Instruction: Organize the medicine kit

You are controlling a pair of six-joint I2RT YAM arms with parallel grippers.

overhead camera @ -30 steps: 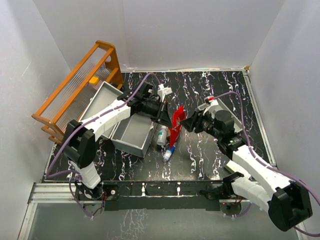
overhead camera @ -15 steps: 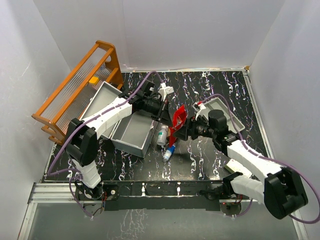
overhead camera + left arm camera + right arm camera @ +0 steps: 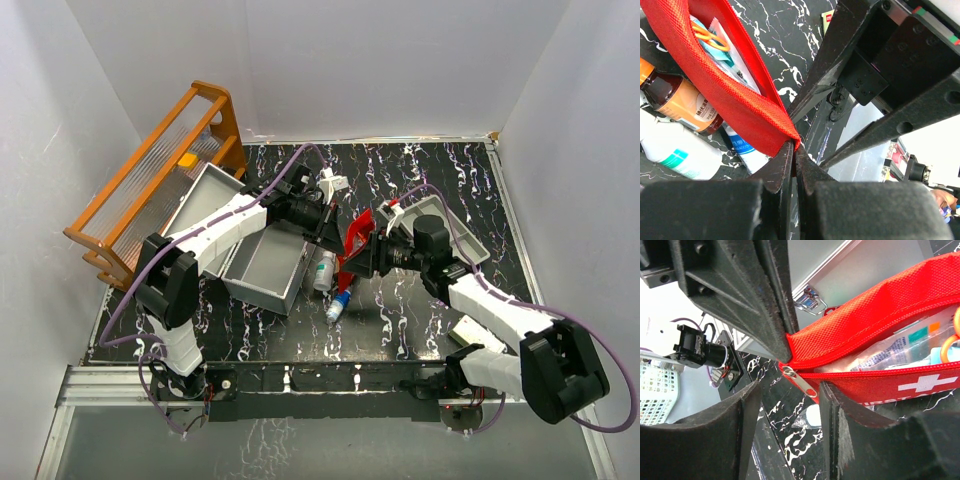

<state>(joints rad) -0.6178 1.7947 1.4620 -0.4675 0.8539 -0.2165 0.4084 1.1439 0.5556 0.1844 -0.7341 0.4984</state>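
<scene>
The small red pouch [image 3: 357,232] with a white cross hangs open over the middle of the table. My left gripper [image 3: 338,238] is shut on its upper rim [image 3: 790,137]. My right gripper [image 3: 362,256] is open at the pouch's end, and the silver zipper pull [image 3: 801,383] lies between its fingers [image 3: 840,430], touching neither. Packets and orange-handled scissors [image 3: 707,35] show inside the pouch [image 3: 880,325]. The medicine kit [image 3: 262,268], a light-grey hard box, stands open just left of the pouch. Its metal latch [image 3: 810,302] shows in the right wrist view.
Under the pouch lie a white bottle [image 3: 323,271], a brown bottle [image 3: 680,105] and a blue-capped tube [image 3: 337,306]. A shallow grey tray [image 3: 455,235] sits at the right behind my right arm. An orange rack [image 3: 150,175] leans at the far left. A small packet [image 3: 470,330] lies near the right front.
My right gripper has moved left to the end of the pouch, around the zipper pull. The left gripper has kept its hold on the pouch rim, almost still.
</scene>
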